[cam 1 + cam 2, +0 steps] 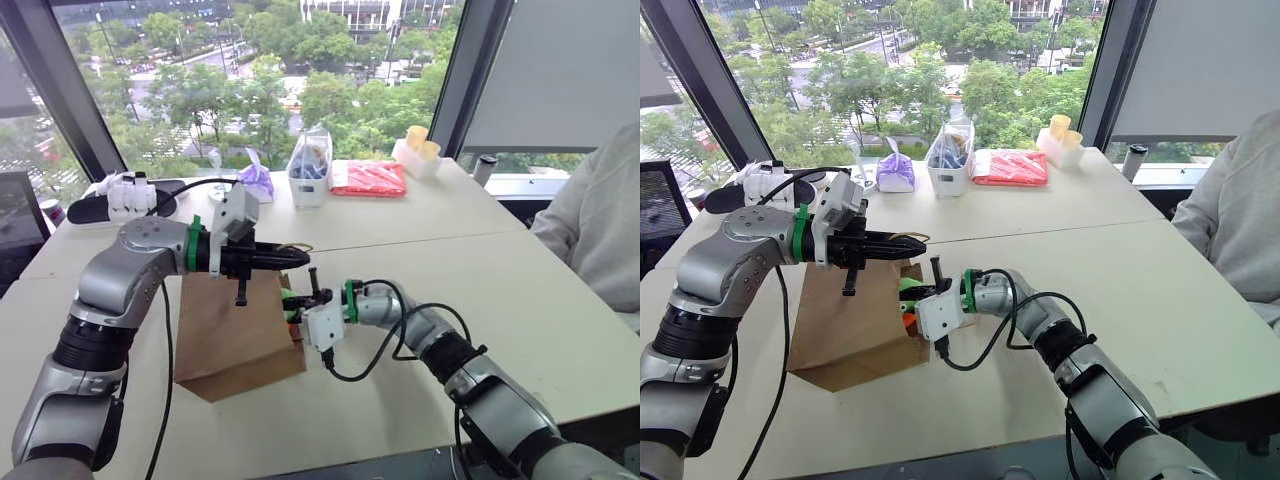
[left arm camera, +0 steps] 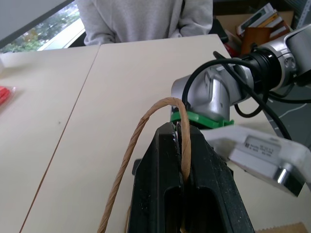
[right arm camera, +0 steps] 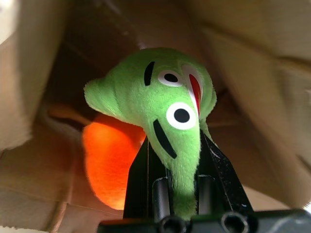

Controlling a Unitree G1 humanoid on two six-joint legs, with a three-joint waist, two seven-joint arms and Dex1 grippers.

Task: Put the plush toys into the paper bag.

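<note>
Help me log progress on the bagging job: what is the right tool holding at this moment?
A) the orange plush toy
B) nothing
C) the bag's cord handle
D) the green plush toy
D: in the right wrist view the right tool is shut on the green plush toy at the mouth of the paper bag, with the orange plush toy lying behind it inside the bag.
</note>
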